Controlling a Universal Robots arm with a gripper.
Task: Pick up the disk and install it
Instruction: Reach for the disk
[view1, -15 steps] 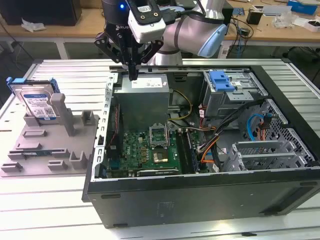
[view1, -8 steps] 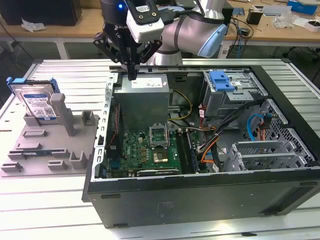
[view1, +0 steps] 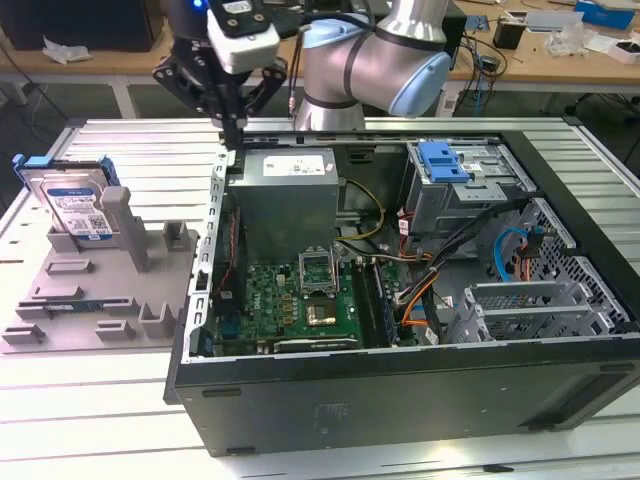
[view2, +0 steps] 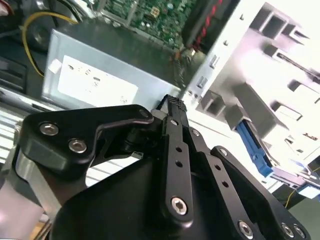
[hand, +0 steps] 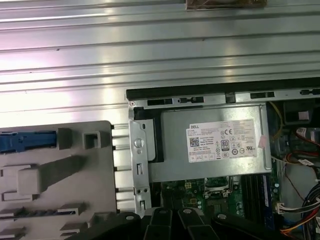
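Ribbed aluminium table (view1: 130, 150) carries an open computer case (view1: 400, 400), with workbenches behind. Upper left of centre in the exterior view, the gripper (view1: 232, 132) hangs over the case's rear edge. Its black fingers are pressed together and hold nothing. Just beside it is the grey power supply (view1: 290, 190). Well apart, at the exterior view's left, the disk (view1: 75, 205) stands tilted in a grey fixture tray (view1: 100, 300), untouched.

disk (view1: 72, 200): silver metal, blue plastic frame
power supply (view1: 285, 200): dull grey metal
fixture (view1: 110, 300): matt grey, probably plastic
table (view1: 140, 150): ribbed shiny metal
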